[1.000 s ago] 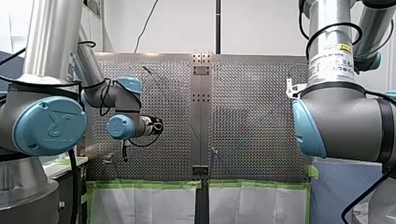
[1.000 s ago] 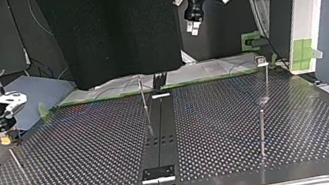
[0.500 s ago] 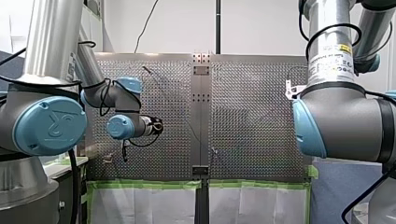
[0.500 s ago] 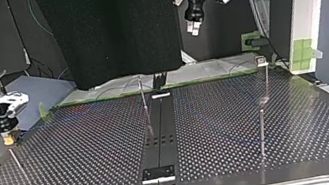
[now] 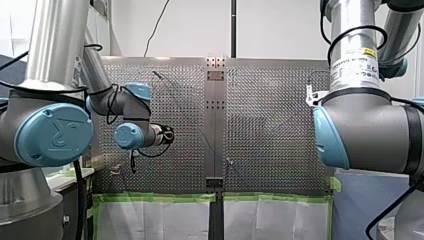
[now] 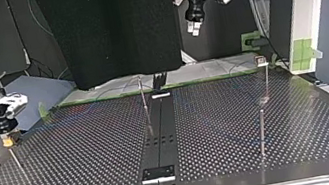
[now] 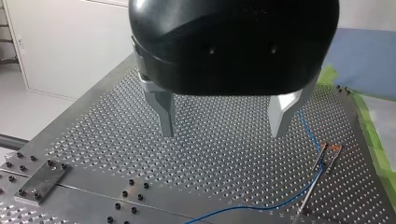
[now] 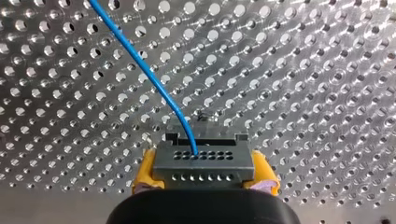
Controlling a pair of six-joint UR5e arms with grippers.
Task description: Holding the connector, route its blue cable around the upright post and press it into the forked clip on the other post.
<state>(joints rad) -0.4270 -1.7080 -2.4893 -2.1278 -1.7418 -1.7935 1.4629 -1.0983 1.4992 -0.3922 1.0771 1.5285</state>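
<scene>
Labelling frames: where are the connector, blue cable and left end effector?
connector (image 8: 204, 164): right wrist view, its grey holed face.
blue cable (image 8: 139, 59): right wrist view, mid-length.
left end effector (image 7: 222, 132): left wrist view, midway between fingertips.

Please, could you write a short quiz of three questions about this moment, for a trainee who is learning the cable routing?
1. True or false: my left gripper holds the connector.
2. In the top view, my right gripper is: A, low, near the table's left edge; B, high over the middle; C, out of view.
3. Fill in: the blue cable leaves the connector, which sits between ___ pads.
Key: 1 false: its fingers are open and empty, and my right gripper holds the connector. 2 A. 3 yellow.
</scene>
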